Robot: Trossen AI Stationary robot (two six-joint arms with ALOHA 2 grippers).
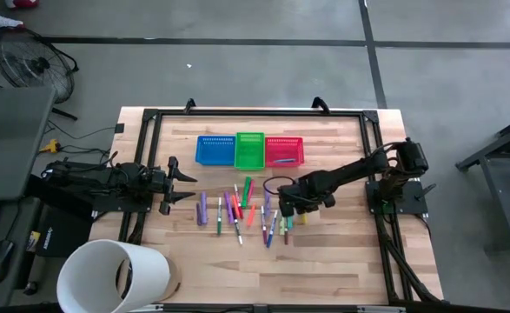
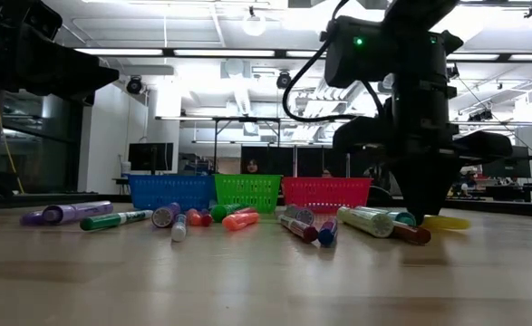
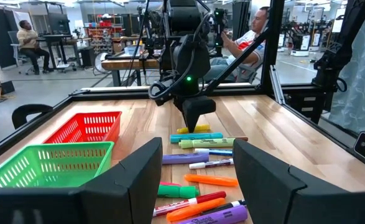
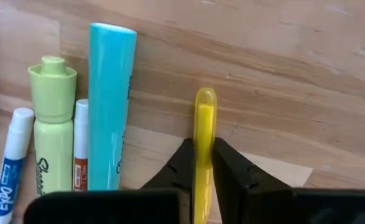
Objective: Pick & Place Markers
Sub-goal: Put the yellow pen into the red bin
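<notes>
A: What is held between the jaws of the right gripper [image 4: 204, 163]?
B: A yellow marker [image 4: 204, 134] is pinched there, the jaws closed tight on it, low over the table [image 4: 306, 74].
A: And beside the jaws?
B: A teal marker [image 4: 110, 106], then a light green marker [image 4: 53, 124], are laid alongside.
A: Farther off?
B: The left gripper [image 1: 183, 185] is kept half open and empty, well apart.

The right arm reaches from the table's right side toward its middle, wrist bent down, and the right gripper [image 4: 204, 163] points at the tabletop with its fingers [image 4: 183, 163] clamped on a yellow marker [image 4: 204, 124]. The left arm lies low along the left edge, the left gripper [image 1: 185, 183] half open and holding nothing.
</notes>
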